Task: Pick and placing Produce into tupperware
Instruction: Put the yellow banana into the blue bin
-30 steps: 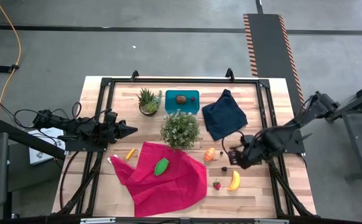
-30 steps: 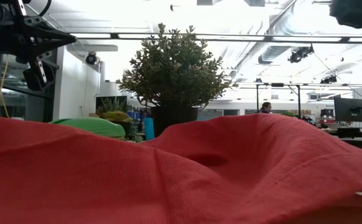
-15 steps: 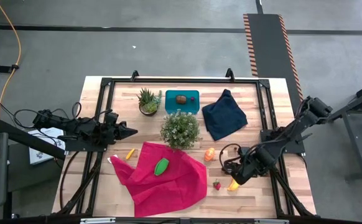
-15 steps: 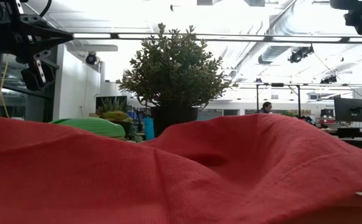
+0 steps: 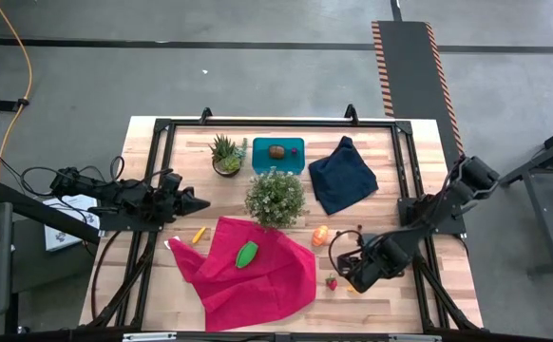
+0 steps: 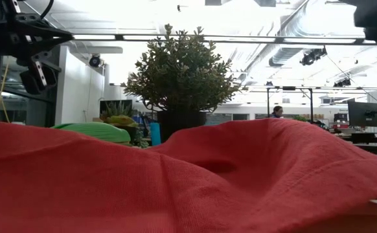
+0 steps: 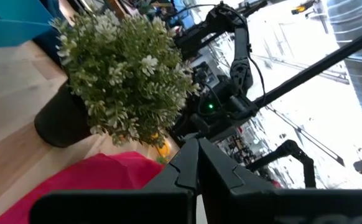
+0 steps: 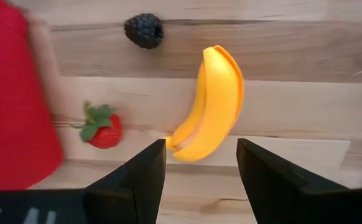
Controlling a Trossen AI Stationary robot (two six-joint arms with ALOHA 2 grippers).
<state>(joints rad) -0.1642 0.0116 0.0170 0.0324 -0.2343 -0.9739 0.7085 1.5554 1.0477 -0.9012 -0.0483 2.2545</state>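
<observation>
— Over the table's front right part, what is the right gripper doing?
— It hangs above the banana, fingers apart with nothing between them. The banana lies on the wood, with the strawberry near it beside the red cloth and a dark berry close by.
— And the tub?
— The teal tub sits at the back, between the small spiky plant and the navy cloth, with a brown oval inside.
— Other produce?
— A green piece rests on the red cloth; an orange piece lies just off its right edge.
— The left gripper?
— Fingers together, empty, at the left, pointing toward the bushy plant.
</observation>
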